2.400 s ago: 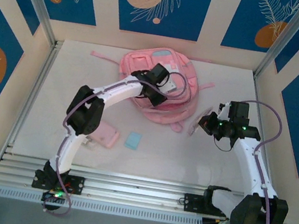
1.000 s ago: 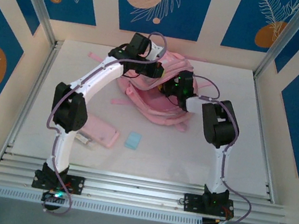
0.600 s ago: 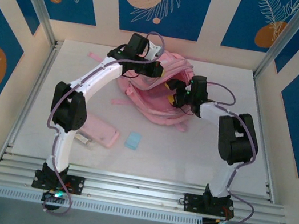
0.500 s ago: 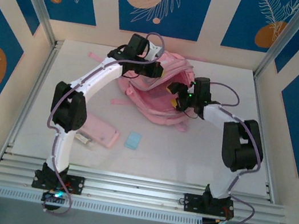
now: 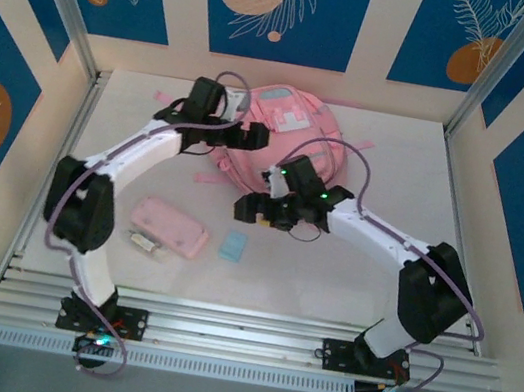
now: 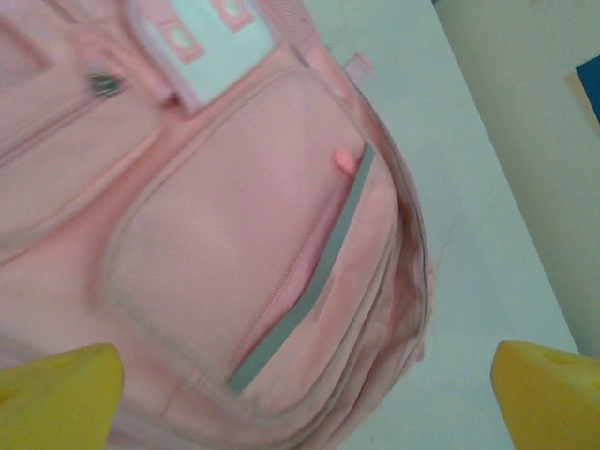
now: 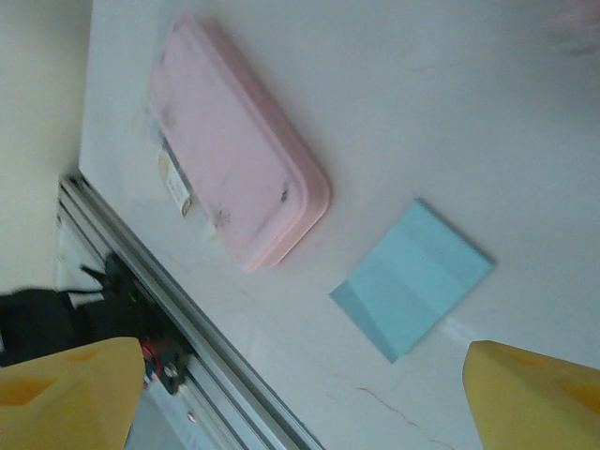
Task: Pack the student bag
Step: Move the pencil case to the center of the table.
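Observation:
The student bag (image 5: 289, 130), a large pink backpack with a white-and-pink patch, lies at the back middle of the table. In the left wrist view its front pocket with grey-blue trim (image 6: 309, 281) is close below. My left gripper (image 5: 248, 136) hovers open over the bag's left side; its yellow fingertips (image 6: 56, 394) stand wide apart with nothing held. My right gripper (image 5: 249, 209) is open in front of the bag, above bare table. Below it lie a blue note pad (image 7: 412, 277) and a flat pink pencil case (image 7: 234, 141).
The pencil case (image 5: 170, 229) and the blue pad (image 5: 233, 245) lie on the near left of the table (image 5: 370, 276). A small white item (image 5: 143, 241) pokes out beside the case. A metal rail (image 7: 197, 328) runs along the near edge. Walls close in on three sides.
My right gripper has come out of the bag's opening and swung left and nearer, over the table. My left gripper has let the bag down; it now lies flatter, patch up.

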### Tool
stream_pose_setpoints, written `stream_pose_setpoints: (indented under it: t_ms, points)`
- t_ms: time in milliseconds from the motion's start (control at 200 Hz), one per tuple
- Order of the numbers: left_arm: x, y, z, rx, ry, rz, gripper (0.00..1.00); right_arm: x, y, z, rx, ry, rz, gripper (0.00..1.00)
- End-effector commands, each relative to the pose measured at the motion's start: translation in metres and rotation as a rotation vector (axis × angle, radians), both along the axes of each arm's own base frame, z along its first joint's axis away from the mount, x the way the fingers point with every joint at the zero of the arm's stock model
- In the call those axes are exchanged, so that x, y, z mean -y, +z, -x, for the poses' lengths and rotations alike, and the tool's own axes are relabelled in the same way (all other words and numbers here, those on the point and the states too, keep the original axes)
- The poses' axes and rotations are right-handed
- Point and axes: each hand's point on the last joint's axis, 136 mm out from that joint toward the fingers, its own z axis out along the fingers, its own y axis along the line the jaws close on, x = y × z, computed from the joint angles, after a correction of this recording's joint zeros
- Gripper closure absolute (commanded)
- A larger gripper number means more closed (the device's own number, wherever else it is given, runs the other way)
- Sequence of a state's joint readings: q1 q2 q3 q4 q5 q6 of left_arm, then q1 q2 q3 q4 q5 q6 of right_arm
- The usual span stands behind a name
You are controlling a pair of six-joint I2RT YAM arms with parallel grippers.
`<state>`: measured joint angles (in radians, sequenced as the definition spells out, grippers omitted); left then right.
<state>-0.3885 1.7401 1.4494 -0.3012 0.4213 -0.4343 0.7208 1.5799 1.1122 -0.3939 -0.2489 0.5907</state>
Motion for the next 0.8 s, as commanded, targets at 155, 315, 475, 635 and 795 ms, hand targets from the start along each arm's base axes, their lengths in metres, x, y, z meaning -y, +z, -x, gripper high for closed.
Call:
stream_pose_setpoints:
  t_ms: [155, 315, 475, 635, 795]
  points:
    - [-0.104, -0.007, 0.029, -0.019, 0.283, 0.013, 0.0, -0.067, -0.025, 0.026, 0.158, 0.287, 0.135, 0.01]
    - [-0.149, -0.042, 0.046, -0.148, 0.421, 0.102, 0.0, -0.099, -0.046, 0.026, 0.255, 0.387, 0.239, 0.01]
    - [-0.179, -0.062, 0.053, -0.218, 0.508, 0.191, 0.0, -0.121, -0.065, 0.023, 0.33, 0.461, 0.323, 0.01]
    - [-0.194, -0.062, 0.05, -0.202, 0.545, 0.181, 0.0, -0.136, -0.079, 0.018, 0.391, 0.526, 0.386, 0.01]
    - [-0.202, -0.064, 0.048, -0.198, 0.574, 0.182, 0.0, -0.151, -0.091, 0.021, 0.455, 0.608, 0.428, 0.01]
